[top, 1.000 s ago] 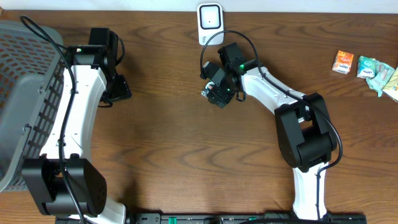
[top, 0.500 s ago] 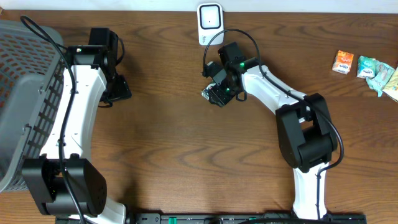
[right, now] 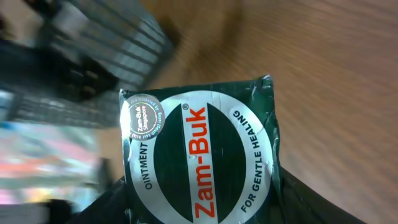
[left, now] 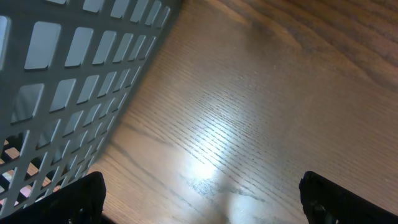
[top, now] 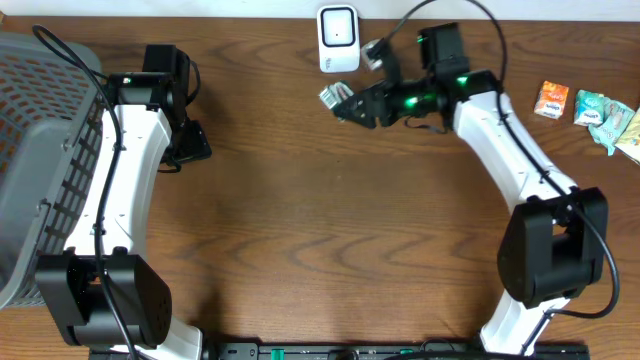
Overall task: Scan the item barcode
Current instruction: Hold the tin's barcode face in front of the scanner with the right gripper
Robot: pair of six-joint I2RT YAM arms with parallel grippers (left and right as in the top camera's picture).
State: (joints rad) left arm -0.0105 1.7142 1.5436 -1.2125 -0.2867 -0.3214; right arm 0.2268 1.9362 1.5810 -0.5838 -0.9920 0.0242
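Wood table point(top: 300, 250), basket point(top: 30, 170); right end effector point(top: 348, 102) around Zam-Buk box point(right: 202, 165), left end effector point(top: 187, 147) agape.

the dark green and white cardboard box point(right: 202, 155) reads "zam-buk" in red, with "ointment" and "for gentle healing" in green.

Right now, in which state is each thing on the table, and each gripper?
right gripper: shut on the Zam-Buk box.
left gripper: open, empty, beside the basket.
Zam-Buk box: held close to the scanner.
scanner: at the far table edge, untouched.
basket: on the left, contents not visible.
snack packets: lying at the right edge.
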